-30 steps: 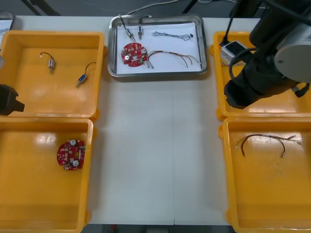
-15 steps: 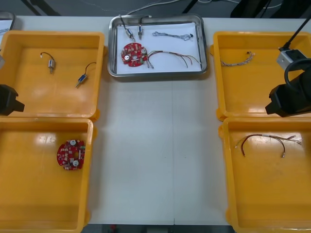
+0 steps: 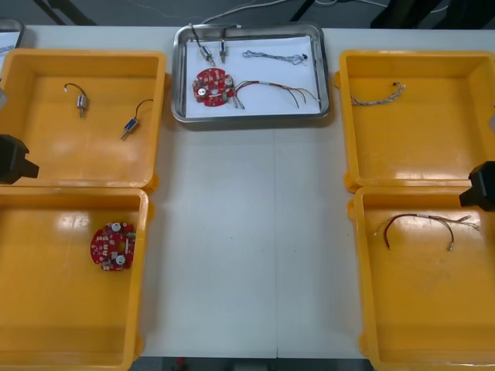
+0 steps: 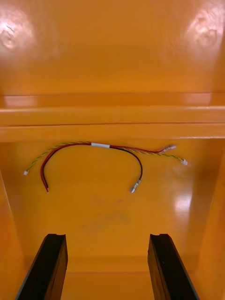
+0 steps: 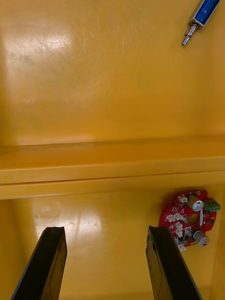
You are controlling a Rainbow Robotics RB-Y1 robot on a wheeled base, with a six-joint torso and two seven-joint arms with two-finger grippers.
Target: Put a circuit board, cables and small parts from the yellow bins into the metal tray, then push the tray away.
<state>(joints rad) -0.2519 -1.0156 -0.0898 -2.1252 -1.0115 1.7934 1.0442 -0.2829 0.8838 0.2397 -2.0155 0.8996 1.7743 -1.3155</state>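
Motion since a second ago belongs to the right arm (image 3: 483, 185) alone. It loomed then over the far right bin (image 3: 418, 154) beside the metal tray (image 3: 251, 117); now just a black stub of it shows at the edge of the desk (image 3: 247, 232), right of the tray and nearer the robot. The twisted cable (image 3: 377, 96) in that bin, hidden a second ago, lies in plain sight. The right tool (image 4: 107, 239) hangs with its fingers apart and empty over the near right bin (image 3: 433, 309), and the loose red and yellow cable (image 4: 93, 154) lies beyond the fingertips. The left arm (image 3: 14, 158) has stayed parked left of the tray. The left tool (image 5: 105, 232) also stands apart, clamped on nothing, with the spare circuit board (image 5: 190, 225) just beside one finger and a blue small metal part (image 5: 201, 16) farther off across a bin wall. The tray has not shifted: it holds a red circuit board (image 3: 213, 85), a second red and yellow cable (image 3: 278, 90), a pale cable (image 3: 274, 56) and two small metal parts (image 3: 209, 50).
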